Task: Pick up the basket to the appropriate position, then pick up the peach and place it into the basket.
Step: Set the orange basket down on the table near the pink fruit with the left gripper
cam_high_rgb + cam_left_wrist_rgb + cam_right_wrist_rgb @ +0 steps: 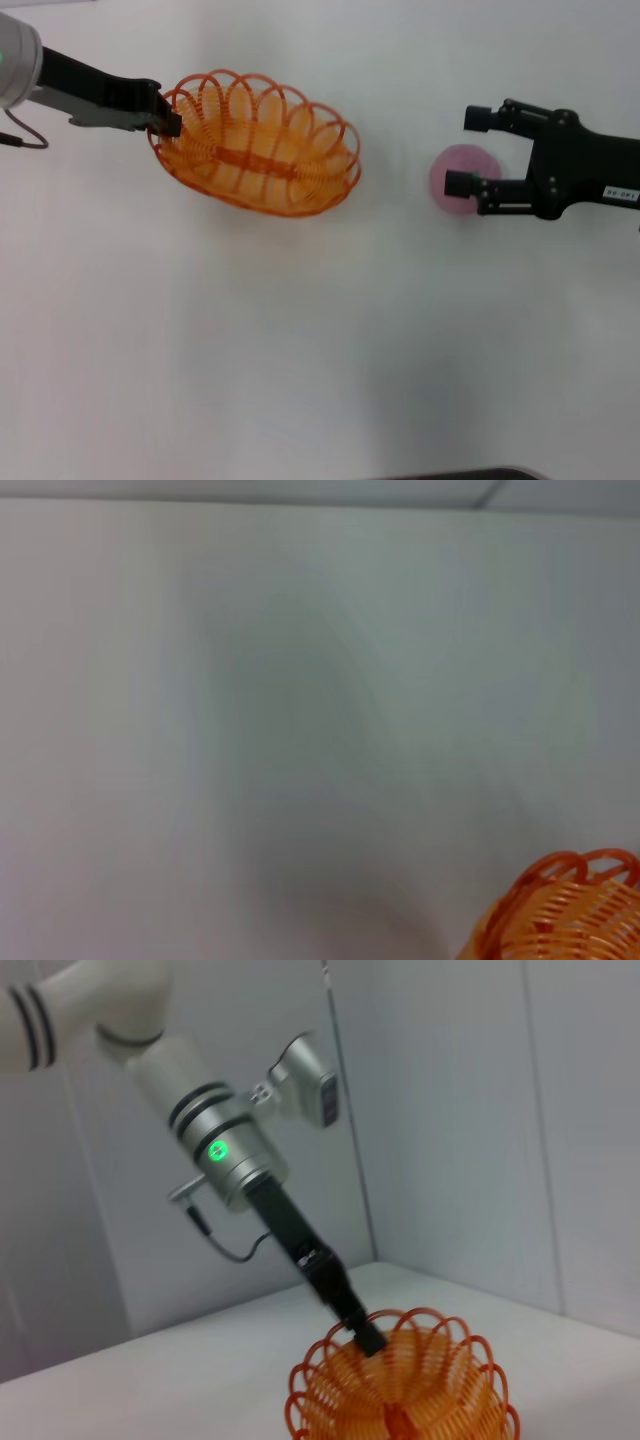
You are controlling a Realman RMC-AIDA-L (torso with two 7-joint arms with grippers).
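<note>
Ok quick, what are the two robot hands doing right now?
Left gripper: shut on the basket rim.
Right gripper: open, fingers either side of the peach.

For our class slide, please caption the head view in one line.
Left gripper clamps the orange basket rim; open right gripper straddles the pink peach.

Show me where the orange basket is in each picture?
Head view: the oval orange plastic basket sits upper left of centre, the left gripper clamped on its looped rim.
Left wrist view: only a piece of rim, bottom corner.
Right wrist view: bottom centre.
Shared landmark: the white table.
</note>
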